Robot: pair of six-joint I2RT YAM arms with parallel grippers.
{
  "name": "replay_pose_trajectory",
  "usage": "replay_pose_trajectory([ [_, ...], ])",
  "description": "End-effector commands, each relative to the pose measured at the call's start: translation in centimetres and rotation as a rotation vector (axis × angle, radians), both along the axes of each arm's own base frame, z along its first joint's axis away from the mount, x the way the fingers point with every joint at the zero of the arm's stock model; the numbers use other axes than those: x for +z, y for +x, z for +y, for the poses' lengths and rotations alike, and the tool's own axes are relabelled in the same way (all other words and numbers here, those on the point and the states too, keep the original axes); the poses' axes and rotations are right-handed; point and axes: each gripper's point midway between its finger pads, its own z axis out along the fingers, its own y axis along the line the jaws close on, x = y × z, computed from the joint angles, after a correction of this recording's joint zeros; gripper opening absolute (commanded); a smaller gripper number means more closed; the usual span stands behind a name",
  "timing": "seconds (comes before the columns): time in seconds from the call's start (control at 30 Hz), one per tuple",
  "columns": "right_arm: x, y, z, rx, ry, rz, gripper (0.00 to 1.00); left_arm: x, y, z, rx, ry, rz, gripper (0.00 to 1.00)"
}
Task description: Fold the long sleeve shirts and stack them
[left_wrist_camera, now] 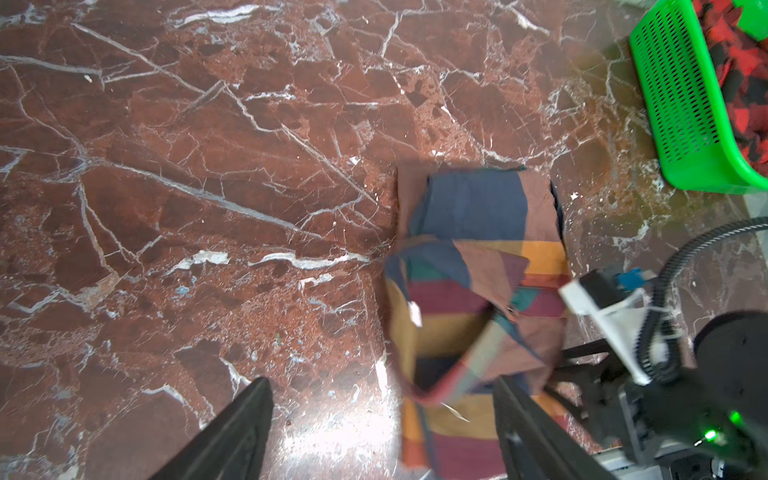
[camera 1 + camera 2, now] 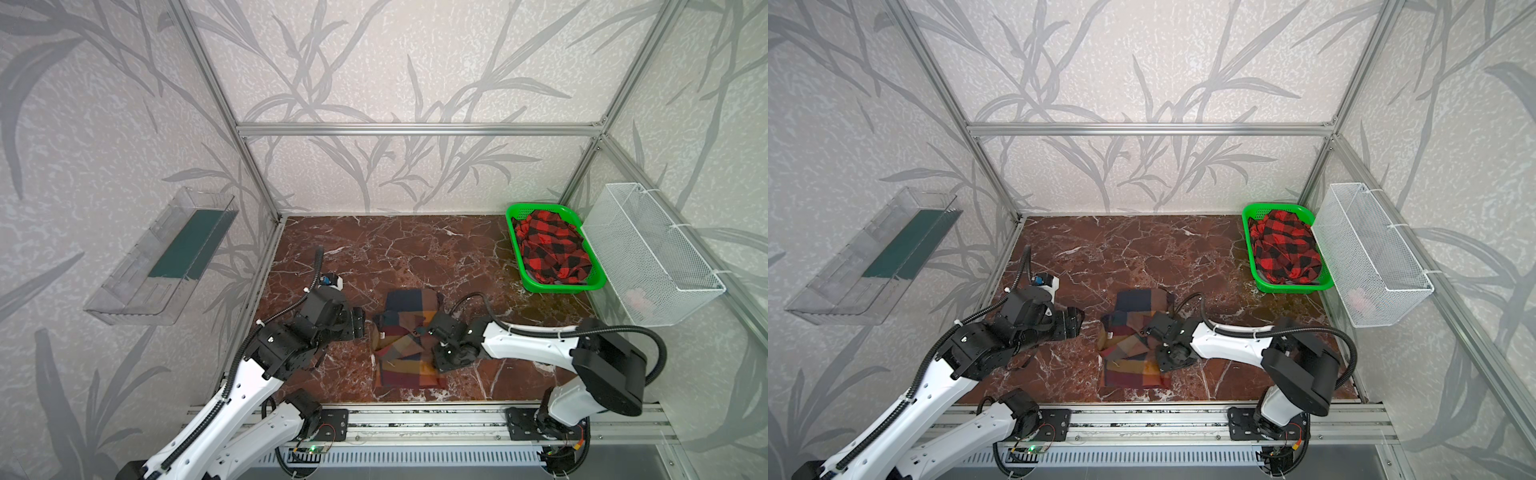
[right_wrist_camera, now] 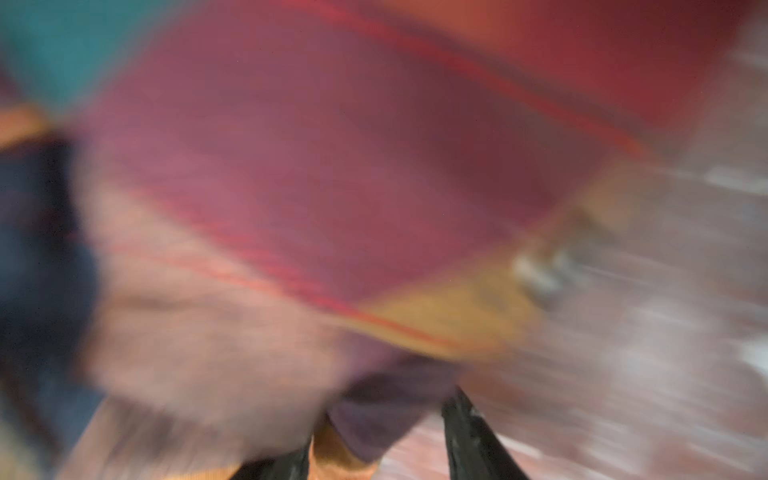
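Lying part-folded on the marble table (image 2: 374, 249), toward its front middle, is the block-plaid shirt (image 2: 405, 345), 1 of 2 shirts present. Red-and-black check shirt (image 2: 552, 249): bunched inside the green basket (image 2: 538, 286) at the far right corner. Left gripper (image 1: 380, 386): jaws spread wide, empty, hovering just beside the block-plaid shirt's left edge. Right gripper (image 3: 382, 424): low over that shirt's right side, cloth lying between its fingers (image 3: 467, 432). The wrist view is smeared, so whether the jaws are clamped on it cannot be told.
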Motion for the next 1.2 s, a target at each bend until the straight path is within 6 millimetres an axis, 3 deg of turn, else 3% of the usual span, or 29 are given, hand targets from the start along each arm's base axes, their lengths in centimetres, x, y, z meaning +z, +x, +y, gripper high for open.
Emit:
replay_pose_trajectory([
  [0.0,-0.6,-1.3,7.7,0.012,0.138,0.067,0.49,0.6,-0.5,0.9,0.021,0.034,0.034,0.84],
  [0.1,1.3,-0.3,13.6,0.057,0.238,0.044,0.50,0.7,-0.7,1.6,0.041,0.070,0.055,0.84],
  [0.2,3.8,1.2,18.4,0.095,0.353,0.026,0.52,0.4,-0.7,2.4,0.065,0.104,0.071,0.84],
  [0.27,5.9,2.0,19.9,0.118,0.400,0.007,0.53,-0.1,-0.5,3.0,0.097,0.126,0.090,0.84],
  [0.4,10.0,5.3,17.6,0.121,0.409,-0.163,0.50,-1.8,0.0,3.4,0.158,0.112,0.165,0.84],
  [0.57,11.0,10.9,13.3,0.038,0.502,-0.144,0.35,-4.6,1.0,2.0,0.198,0.005,0.259,0.83],
  [0.73,9.3,14.4,13.0,0.043,0.525,-0.127,0.24,-7.9,1.6,1.5,0.251,-0.044,0.325,0.82],
  [0.8,7.8,15.9,12.6,0.017,0.520,-0.113,0.16,-9.5,1.6,1.7,0.283,-0.063,0.359,0.82],
  [0.9,4.4,17.9,10.9,-0.046,0.471,-0.102,0.14,-11.9,1.4,2.1,0.334,-0.093,0.414,0.81],
  [0.97,2.6,18.2,10.1,-0.083,0.460,-0.083,0.13,-13.2,1.2,2.4,0.357,-0.098,0.442,0.81],
  [1.17,-1.9,15.6,9.0,-0.164,0.393,-0.032,0.09,-15.7,1.2,3.4,0.410,-0.098,0.509,0.81],
])
